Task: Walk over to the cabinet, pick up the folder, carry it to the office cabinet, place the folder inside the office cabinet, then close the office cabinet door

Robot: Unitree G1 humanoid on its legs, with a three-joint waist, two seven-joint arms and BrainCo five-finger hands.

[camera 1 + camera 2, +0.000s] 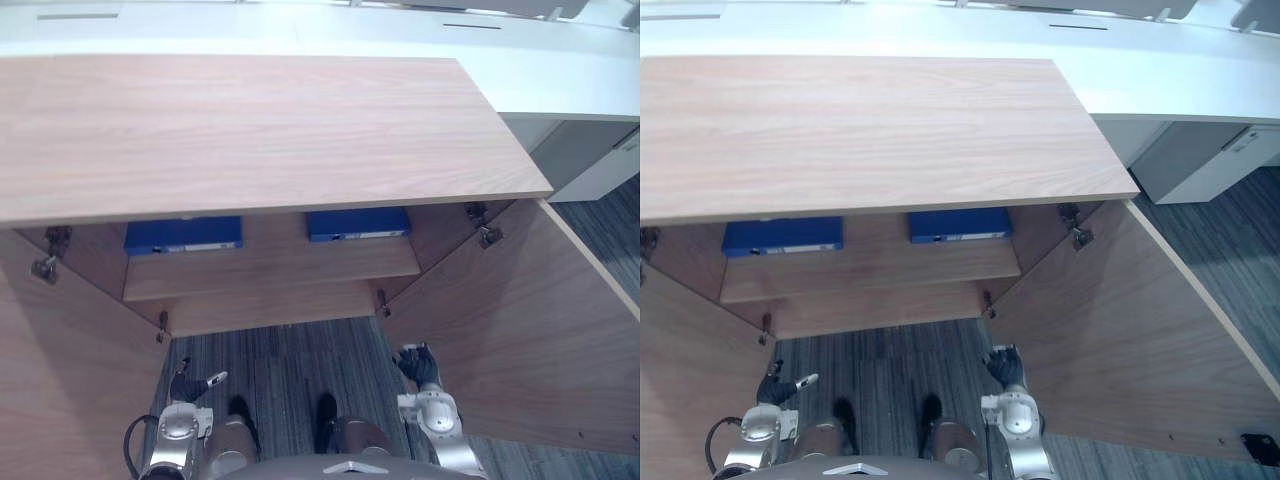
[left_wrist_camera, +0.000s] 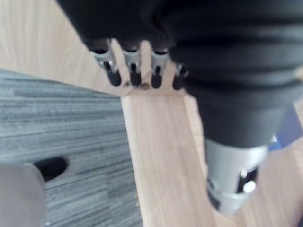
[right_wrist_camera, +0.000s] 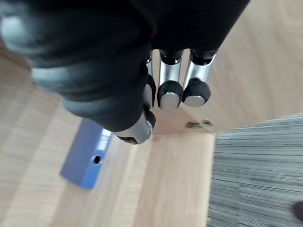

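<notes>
Plainly, two blue folders point(image 1: 183, 235) point(image 1: 358, 223) lie in the cabinet point(image 1: 250, 130), two doors point(image 1: 60, 380) point(image 1: 520, 320) open; left hand point(image 1: 188, 385) and right hand point(image 1: 420, 365) slack, empty.

There is one wooden cabinet point(image 1: 250, 130) with two open doors, the left door point(image 1: 60, 370) and the right door point(image 1: 510, 320). Two blue folders (both on the one shelf point(image 1: 270, 268)) lie inside: the left folder point(image 1: 183, 235) and the right folder point(image 1: 357, 223). Two hands show, the left hand point(image 1: 190, 385) and the right hand point(image 1: 418, 363).
</notes>
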